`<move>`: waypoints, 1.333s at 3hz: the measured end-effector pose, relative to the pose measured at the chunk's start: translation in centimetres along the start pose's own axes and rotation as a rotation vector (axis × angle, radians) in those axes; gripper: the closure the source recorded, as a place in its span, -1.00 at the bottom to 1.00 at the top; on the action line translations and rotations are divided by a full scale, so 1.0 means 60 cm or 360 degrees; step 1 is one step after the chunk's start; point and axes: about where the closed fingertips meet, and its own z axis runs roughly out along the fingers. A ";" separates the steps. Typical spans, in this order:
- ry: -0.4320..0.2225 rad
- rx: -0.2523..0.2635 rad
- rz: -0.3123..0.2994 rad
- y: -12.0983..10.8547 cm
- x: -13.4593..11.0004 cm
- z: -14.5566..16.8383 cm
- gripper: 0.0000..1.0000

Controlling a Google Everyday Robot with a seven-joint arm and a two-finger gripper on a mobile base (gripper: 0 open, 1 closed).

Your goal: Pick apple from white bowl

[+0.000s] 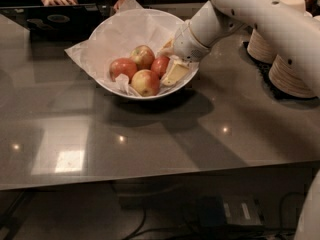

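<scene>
Four apples sit in the white bowl [150,95], which stands on the far side of a glossy grey table [165,139] and is lined with crinkled white paper [82,54] that sticks out over the rim. The apple [160,65], deep red and glossy, lies at the right of the cluster. An apple with a yellow-green side [142,56] touches it from behind, an orange-red apple [145,82] crowds it in front, and a fourth apple [123,67] lies further left. The gripper [173,72] reaches into the bowl from the right, pressed right against the deep red apple. Its fingers are apart; whether they are closing cannot be told. The white arm [250,9] runs up to the right, passing stacks of beige paper plates [290,71]. Behind the bowl are a dark laptop [60,21] and a person's hand [59,0].
</scene>
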 end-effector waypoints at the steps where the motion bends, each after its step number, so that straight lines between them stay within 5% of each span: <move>1: -0.0001 -0.0001 0.0000 0.000 0.000 0.001 1.00; 4: -0.0134 0.0050 -0.0034 0.001 -0.041 -0.047 1.00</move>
